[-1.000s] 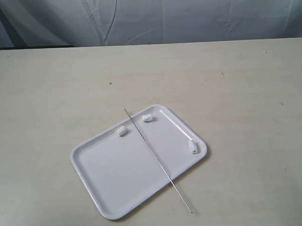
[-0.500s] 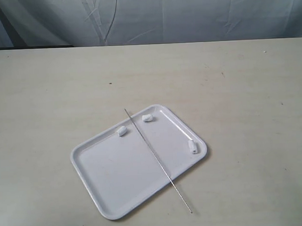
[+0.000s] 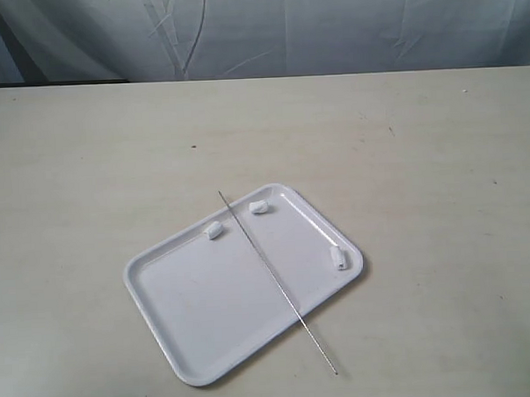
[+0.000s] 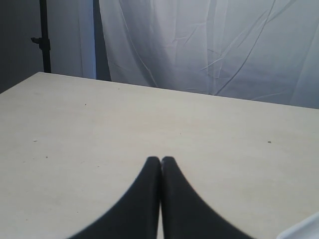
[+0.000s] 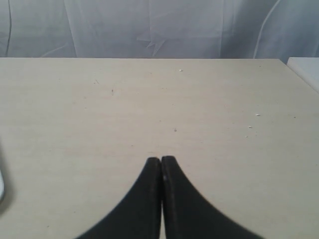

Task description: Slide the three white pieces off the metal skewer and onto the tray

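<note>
- Firstly, the left gripper [image 4: 160,159] appears only in its own wrist view: two black fingers pressed tip to tip, with nothing between them, hanging over the bare table.
- In the exterior view, a pale beige table [image 3: 439,156] fills most of the frame, with a creased grey-white cloth backdrop [image 3: 328,29] along the top edge.
- Neither arm shows in the exterior view.
- The tray [image 3: 200,320], glossy white with rounded corners, lies turned at an angle in the lower centre of the frame.
- The left white piece [image 3: 214,231] rests inside the tray near its upper-left rim, to the left of the skewer and apart from it.
- The metal skewer [image 3: 277,281] lies bare and slanted across the tray, from the tray's upper rim down to the lower right, where its end passes over the rim and reaches the table.
- The middle white piece [image 3: 259,206] sits inside the tray's top corner, to the right of the skewer and clear of it.
- The right white piece [image 3: 337,257] lies against the tray's right-hand rim, well apart from the skewer.
- The right gripper [image 5: 160,159], seen only in its own wrist view, has its black fingers closed together with nothing in them, above the bare table.
</note>
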`<state>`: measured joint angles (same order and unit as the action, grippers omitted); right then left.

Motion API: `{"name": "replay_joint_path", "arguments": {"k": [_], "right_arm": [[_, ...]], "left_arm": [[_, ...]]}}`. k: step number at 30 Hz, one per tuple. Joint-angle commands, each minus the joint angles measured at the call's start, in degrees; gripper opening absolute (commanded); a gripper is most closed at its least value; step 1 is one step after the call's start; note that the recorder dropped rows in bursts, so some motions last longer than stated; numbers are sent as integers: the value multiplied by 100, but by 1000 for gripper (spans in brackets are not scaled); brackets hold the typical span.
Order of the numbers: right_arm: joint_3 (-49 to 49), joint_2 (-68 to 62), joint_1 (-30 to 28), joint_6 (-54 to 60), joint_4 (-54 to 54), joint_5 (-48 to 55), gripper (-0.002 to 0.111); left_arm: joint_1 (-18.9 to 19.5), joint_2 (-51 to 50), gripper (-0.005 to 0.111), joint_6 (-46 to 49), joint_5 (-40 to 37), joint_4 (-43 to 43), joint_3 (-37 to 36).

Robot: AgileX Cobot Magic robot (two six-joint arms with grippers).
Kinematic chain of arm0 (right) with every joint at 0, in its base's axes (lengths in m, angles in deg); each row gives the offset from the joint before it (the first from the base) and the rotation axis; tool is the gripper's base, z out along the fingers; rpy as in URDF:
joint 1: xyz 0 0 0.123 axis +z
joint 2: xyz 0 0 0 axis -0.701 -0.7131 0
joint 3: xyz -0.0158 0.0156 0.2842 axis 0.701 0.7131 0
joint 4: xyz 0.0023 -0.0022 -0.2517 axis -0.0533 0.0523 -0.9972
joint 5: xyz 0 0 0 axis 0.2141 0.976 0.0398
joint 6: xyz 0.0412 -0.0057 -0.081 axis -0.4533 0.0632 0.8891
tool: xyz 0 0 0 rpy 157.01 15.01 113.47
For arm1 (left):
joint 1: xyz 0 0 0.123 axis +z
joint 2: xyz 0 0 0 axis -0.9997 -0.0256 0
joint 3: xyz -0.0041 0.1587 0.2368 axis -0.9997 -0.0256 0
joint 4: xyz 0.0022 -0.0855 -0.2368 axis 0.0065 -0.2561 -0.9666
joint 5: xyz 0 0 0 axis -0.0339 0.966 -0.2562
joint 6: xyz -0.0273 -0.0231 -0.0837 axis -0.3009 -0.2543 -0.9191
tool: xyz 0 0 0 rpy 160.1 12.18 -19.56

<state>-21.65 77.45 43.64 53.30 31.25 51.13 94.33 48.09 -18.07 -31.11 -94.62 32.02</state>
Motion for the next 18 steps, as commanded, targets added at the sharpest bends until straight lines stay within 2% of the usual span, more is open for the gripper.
{"name": "replay_joint_path", "arguments": {"k": [1,10,15,18], "right_arm": [[11,30,-34,30,4,-43,-1],[11,30,-34,30,4,-43,-1],[11,30,-34,20,4,-41,-1],[11,30,-34,20,4,-41,-1]], "left_arm": [[-16,29,0,-19,32,-19,-25],[-16,29,0,-8,-12,15,-25],[-16,29,0,14,-11,1033,-25],[-16,29,0,14,-48,1072,-25]]}}
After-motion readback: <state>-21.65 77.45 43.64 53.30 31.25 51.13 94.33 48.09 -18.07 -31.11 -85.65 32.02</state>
